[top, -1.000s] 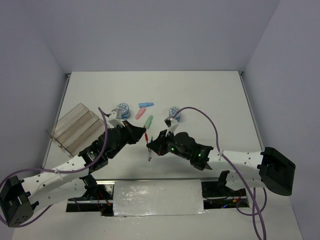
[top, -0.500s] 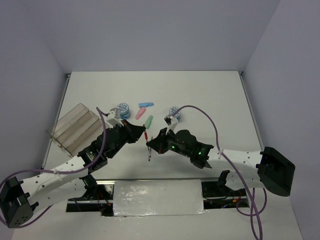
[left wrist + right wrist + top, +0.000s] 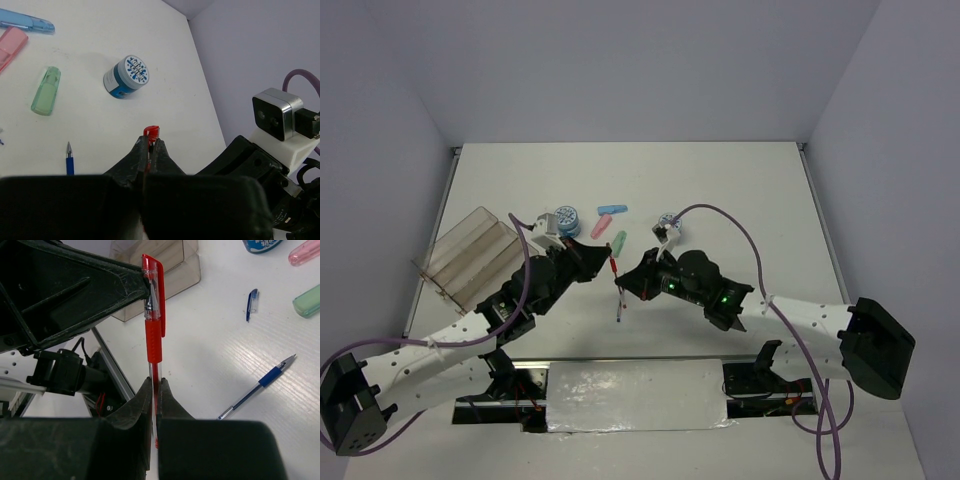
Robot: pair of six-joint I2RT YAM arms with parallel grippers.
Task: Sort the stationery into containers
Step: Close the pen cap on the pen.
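White table; left gripper, right gripper tight on red pen

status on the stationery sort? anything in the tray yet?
Done: nothing that shows; the tray looks empty.
In hand: one red pen, gripped at both ends above the table, left gripper on the cap, right gripper on the barrel.
Left: blue pen, green highlighter, pink highlighter, blue highlighter, left jar and right jar, all outside the tray.
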